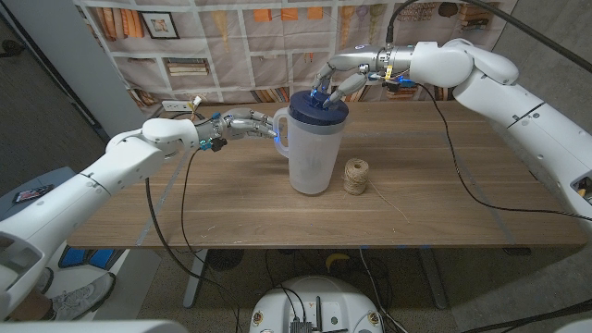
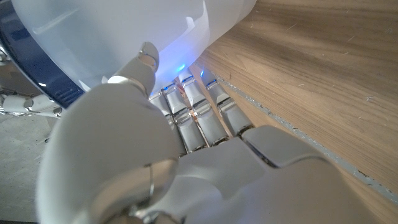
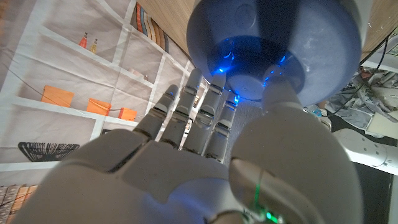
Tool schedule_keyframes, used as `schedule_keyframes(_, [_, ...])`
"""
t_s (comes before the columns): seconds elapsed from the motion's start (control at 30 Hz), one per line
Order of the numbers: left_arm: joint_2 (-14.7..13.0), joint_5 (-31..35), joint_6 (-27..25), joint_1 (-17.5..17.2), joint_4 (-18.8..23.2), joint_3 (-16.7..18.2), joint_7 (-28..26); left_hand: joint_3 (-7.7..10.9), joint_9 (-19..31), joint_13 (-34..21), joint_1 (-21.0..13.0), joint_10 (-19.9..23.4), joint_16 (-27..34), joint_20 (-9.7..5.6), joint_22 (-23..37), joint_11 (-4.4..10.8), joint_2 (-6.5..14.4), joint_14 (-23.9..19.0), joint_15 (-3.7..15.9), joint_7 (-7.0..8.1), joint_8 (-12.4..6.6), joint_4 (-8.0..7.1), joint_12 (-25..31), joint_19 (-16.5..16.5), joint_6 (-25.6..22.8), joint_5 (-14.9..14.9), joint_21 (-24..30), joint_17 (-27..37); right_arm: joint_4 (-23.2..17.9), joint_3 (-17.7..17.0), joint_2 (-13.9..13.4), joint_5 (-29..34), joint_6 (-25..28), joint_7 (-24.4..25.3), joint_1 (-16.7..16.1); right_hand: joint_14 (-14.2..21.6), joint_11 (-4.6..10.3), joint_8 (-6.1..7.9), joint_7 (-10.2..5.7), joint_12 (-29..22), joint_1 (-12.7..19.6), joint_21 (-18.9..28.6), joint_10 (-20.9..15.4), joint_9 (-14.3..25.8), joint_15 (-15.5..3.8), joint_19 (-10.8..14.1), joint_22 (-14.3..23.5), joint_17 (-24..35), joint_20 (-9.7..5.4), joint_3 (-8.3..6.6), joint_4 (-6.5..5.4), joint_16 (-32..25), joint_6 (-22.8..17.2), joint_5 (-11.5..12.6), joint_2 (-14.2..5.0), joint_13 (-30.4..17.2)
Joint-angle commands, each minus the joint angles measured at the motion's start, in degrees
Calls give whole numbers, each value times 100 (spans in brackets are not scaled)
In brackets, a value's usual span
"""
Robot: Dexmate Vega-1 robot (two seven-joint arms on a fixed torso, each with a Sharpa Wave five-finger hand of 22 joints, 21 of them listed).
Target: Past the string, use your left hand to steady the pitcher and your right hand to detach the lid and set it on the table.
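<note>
A translucent white pitcher [image 1: 312, 157] stands mid-table with its dark blue lid [image 1: 317, 112] seated on top. My left hand [image 1: 242, 123] reaches in from the left, and its fingers and thumb close on the pitcher's handle [image 1: 278, 136]. In the left wrist view my left hand [image 2: 155, 143] lies against the pitcher's wall [image 2: 112, 37], lit blue at the contact. My right hand [image 1: 349, 78] reaches in from the right and grips the top of the lid. In the right wrist view the fingers and thumb of my right hand [image 3: 205, 155] close around the lid's centre [image 3: 273, 37].
A ball of string [image 1: 356, 176] stands just right of the pitcher, with a loose strand trailing toward the front right. Black cables cross the wooden table [image 1: 231, 213] on both sides. A printed bookshelf backdrop hangs behind the far edge.
</note>
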State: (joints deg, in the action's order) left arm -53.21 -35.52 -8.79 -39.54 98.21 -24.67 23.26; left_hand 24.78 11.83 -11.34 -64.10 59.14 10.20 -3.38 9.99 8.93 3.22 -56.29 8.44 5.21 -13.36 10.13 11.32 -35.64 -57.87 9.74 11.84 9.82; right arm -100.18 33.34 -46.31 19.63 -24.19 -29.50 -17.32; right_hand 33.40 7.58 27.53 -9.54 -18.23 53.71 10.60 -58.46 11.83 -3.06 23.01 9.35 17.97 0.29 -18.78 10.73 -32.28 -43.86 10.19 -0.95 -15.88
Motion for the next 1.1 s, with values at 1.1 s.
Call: schedule_keyframes(1.1, [51,47,-2,127,-147,-75,124,39,30,-20,-86,281,35,-802,20,206,371,-52,538,-126,-24,-28,36,-79,-270,37,0,28,20,52,92,9,0,-34,154,61,496,354,-238,11,644,7,-563,9,-944,17,13,28,-29,-97,-132,8,-1255,-1,-530,-51])
